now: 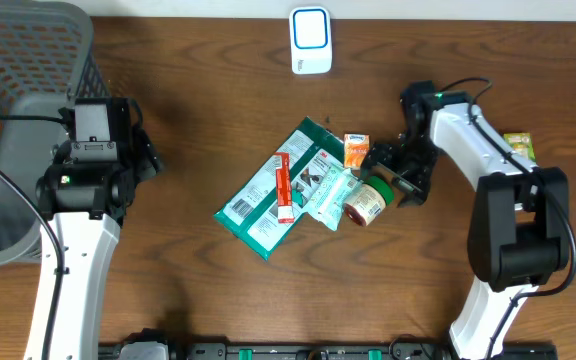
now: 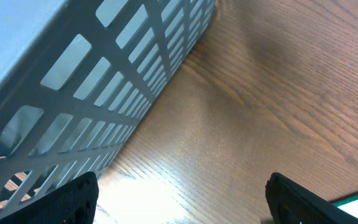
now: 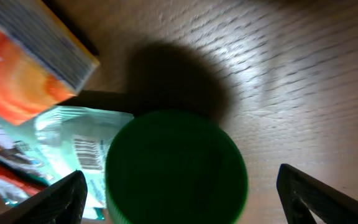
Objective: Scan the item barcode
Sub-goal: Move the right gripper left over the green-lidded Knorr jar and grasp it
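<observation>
At the far left, the grey mesh basket stands at the table's 9 o'clock edge. Its grey floor shows and the left arm overlaps its right side. The left gripper hovers just beside the basket wall, over bare wood, jaws spread wide and holding nothing.

In the middle lies a heap. A large green pouch runs from 7 to 1 o'clock, with a red stick on top of it. A pale teal packet with a barcode overlaps the pouch's right edge. The white scanner sits at 12 o'clock of the heap, well apart from it. A small orange box lies just beside the packet, at its 1 o'clock.

The jar lies on its side touching the teal packet, its long axis running from 8 to 2 o'clock. Its green lid points at 2 o'clock, straight into the right gripper. That gripper's jaws gape wide either side of the lid, not closed on it. A yellow packet lies at 3 o'clock, beyond the right arm.
</observation>
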Controlling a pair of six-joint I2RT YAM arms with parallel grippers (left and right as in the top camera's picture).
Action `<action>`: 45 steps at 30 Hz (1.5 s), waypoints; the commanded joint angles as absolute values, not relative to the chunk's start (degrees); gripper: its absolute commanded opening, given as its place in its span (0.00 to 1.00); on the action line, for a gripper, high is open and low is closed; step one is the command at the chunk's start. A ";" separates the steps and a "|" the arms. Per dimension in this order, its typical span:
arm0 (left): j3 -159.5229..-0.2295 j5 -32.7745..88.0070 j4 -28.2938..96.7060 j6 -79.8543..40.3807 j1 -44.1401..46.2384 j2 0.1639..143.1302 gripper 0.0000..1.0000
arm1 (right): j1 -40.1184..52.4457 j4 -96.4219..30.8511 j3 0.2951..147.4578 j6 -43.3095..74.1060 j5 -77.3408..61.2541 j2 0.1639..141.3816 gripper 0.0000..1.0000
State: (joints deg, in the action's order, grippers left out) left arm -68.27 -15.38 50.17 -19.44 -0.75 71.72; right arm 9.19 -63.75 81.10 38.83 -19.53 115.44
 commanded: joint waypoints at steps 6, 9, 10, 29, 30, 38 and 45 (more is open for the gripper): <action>-68.86 -16.12 50.33 -18.94 -1.06 71.53 0.87 | 11.75 -60.12 79.79 40.25 -16.99 114.65 0.86; -68.86 -16.12 50.33 -18.94 -1.06 71.53 0.87 | 12.32 -60.16 79.79 40.18 -12.88 114.65 0.77; -68.86 -16.12 50.33 -18.92 -1.06 71.53 0.87 | 12.53 -60.27 79.79 40.16 -12.14 114.65 0.74; -68.86 -16.12 50.33 -18.94 -1.06 71.53 0.87 | 13.61 -61.32 80.18 33.93 -17.19 114.63 0.73; -68.86 -16.12 50.33 -18.94 -1.06 71.53 0.87 | 13.50 -61.60 80.49 33.08 -17.56 114.63 0.73; -68.86 -16.12 50.33 -18.94 -1.06 71.53 0.87 | 13.43 -62.15 80.97 30.52 -17.41 112.86 0.64; -68.86 -16.12 50.33 -18.94 -1.06 71.53 0.87 | 13.39 -62.24 80.95 28.93 -17.39 110.32 0.61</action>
